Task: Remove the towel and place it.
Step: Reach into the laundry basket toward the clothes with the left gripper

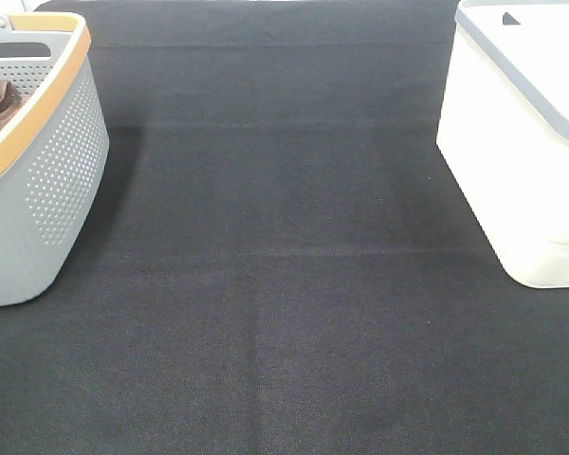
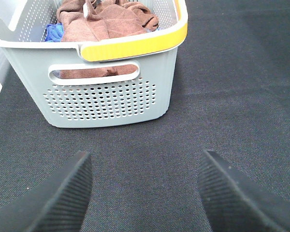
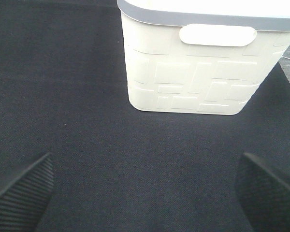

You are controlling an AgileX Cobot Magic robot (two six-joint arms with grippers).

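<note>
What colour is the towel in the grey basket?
Reddish-brown. The towel shows best in the left wrist view, bunched inside the grey basket.

This looks like a robot test place with laundry things. The surface [image 1: 284,284] is covered all over with flat black cloth. On its left side stands a grey basket [image 1: 47,190] with little holes and a yellow rim. A brown towel [image 2: 106,21] and some blue cloth [image 2: 53,33] lie in it. On the right stands a white bin [image 1: 522,161]. The left end effector [image 2: 145,193] and the right end effector [image 3: 145,193] hang over the surface. Which room it is cannot be told.
</note>
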